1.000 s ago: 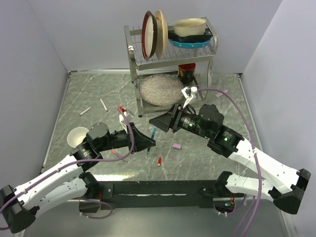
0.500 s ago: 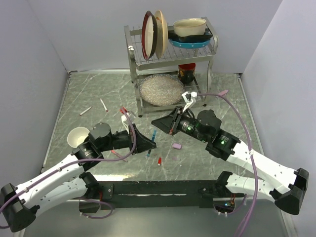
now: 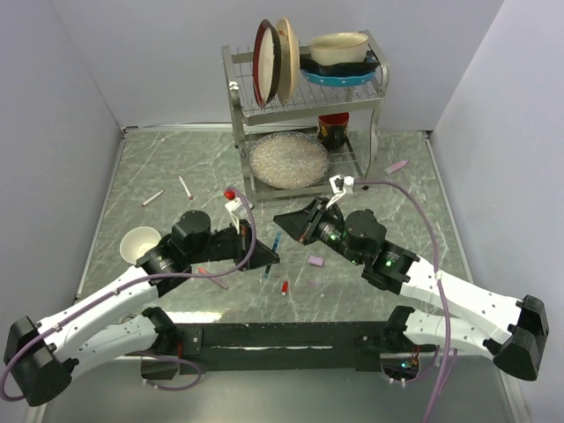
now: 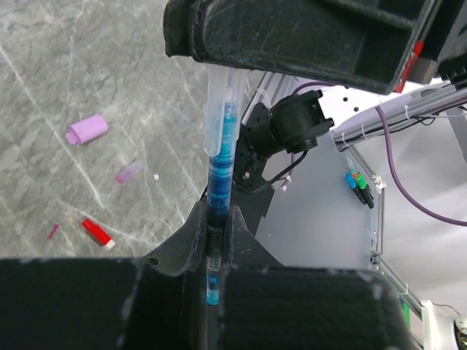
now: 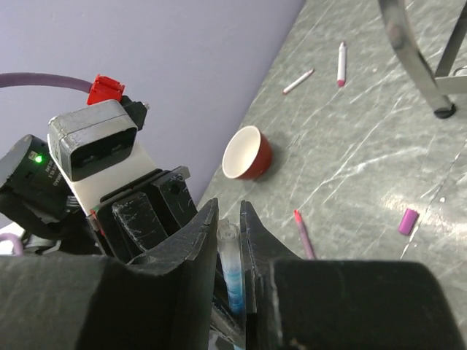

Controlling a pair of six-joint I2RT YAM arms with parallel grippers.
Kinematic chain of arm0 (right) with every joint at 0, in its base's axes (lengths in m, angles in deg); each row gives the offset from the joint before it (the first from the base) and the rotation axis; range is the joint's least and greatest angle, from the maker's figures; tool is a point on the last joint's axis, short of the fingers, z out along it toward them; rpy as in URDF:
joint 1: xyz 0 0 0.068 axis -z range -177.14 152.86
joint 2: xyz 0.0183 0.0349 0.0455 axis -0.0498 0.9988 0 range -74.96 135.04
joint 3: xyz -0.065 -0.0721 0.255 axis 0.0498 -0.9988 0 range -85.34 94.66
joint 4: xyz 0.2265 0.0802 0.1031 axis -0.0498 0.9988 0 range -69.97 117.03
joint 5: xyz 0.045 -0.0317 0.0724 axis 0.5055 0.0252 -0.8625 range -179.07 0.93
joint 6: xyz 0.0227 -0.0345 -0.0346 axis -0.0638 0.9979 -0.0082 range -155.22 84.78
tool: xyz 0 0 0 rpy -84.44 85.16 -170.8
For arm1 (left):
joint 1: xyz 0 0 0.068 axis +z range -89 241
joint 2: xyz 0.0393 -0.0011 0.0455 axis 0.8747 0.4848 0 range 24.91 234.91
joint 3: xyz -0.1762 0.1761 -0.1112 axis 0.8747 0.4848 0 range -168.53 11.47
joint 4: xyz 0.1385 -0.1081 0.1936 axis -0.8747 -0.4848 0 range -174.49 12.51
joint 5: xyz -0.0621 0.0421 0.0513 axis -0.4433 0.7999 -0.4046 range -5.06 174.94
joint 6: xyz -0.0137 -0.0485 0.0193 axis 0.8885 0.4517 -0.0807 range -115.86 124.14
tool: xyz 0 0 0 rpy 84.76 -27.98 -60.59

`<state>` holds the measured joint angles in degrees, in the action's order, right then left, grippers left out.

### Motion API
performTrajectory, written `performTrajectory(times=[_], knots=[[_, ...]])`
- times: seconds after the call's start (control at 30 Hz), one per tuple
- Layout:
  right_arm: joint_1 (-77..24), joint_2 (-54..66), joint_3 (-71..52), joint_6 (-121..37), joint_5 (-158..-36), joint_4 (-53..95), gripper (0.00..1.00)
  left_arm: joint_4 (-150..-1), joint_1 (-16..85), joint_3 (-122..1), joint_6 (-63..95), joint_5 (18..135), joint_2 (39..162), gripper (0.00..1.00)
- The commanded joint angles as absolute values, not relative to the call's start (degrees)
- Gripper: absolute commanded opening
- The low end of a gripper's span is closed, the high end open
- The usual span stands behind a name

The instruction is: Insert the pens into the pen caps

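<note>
The left gripper [image 4: 217,216] has its fingers pressed together on the lower barrel of the blue pen [image 4: 217,173]. The pen is held off the table [image 3: 159,167], over its middle, and runs lengthwise from one gripper to the other. The right gripper [image 5: 228,210] has its jaws drawn in tight on the opposite, clear-walled end of the same pen. Whether that clear section is a separate cap cannot be told. The two grippers face each other nose to nose, a short gap apart, with the pen bridging them.

Loose items on the table:
- A red cap [image 3: 285,287] lies just near of the held pen.
- A pale pink cap [image 3: 314,261] lies just to the right of the pen, near the right wrist.
- In the left wrist view, a small pink-purple cap [image 4: 129,171] lies between those two caps.
- A reddish-pink pen [image 5: 303,235] lies beneath the left arm.
- A white pen [image 3: 185,188] and a second white pen [image 3: 152,198] lie close together at the far left.
- A pale pink pen [image 3: 396,166] lies at the far right, to the right of the dish rack [image 3: 235,106].
- A cup [image 3: 138,244], red outside and white inside, sits just left of the left wrist.
</note>
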<state>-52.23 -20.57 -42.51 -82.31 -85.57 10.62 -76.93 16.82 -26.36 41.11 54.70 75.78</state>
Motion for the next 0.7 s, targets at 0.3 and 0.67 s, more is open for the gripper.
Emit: performTrajectory(times=[0.3, 0.67], knots=[[-67.6, -13.4, -45.0, -87.3, -99.0, 15.1, 0.00, -64.9, 31.7, -37.0, 40.7, 65.5, 79.5, 0.01], [-69.8, -9.5, -44.2, -85.0, -112.0, 2.0, 0.00, -46.7, 44.7, -30.5, 56.3, 43.7, 77.8, 0.01]])
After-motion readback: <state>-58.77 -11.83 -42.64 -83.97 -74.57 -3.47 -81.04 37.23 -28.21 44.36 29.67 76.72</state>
